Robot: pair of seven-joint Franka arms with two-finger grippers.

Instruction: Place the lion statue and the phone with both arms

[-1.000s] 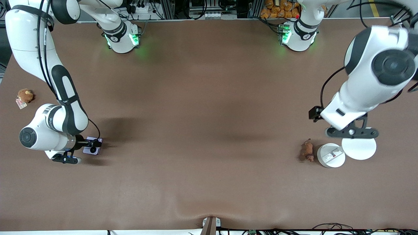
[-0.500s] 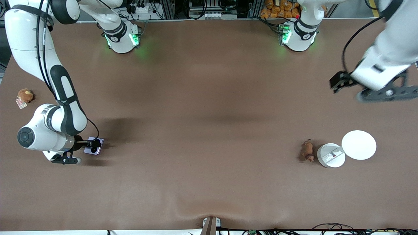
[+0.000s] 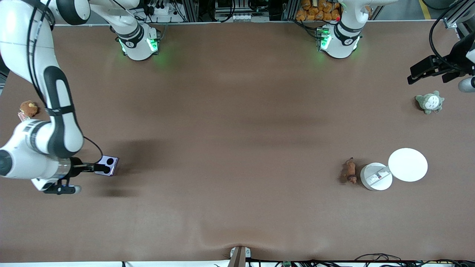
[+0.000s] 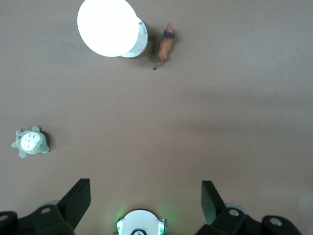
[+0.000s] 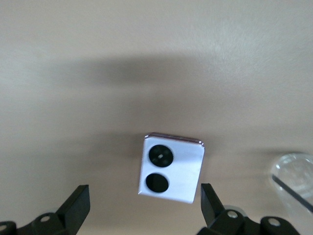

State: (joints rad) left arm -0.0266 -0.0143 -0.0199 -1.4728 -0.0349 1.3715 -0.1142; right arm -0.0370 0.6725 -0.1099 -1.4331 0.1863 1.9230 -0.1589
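Lavender phone (image 3: 110, 165) uncovered as right gripper (image 5: 142, 205) backed off.

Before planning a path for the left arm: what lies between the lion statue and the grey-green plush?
Only bare table between the lion statue and the grey-green plush, clearest in the left wrist view.

White arms (image 3: 48, 81) with black joint bands, black cables, green-lit bases (image 3: 139, 44)

no legible text, label on white round base (image 3: 376, 177) unreadable
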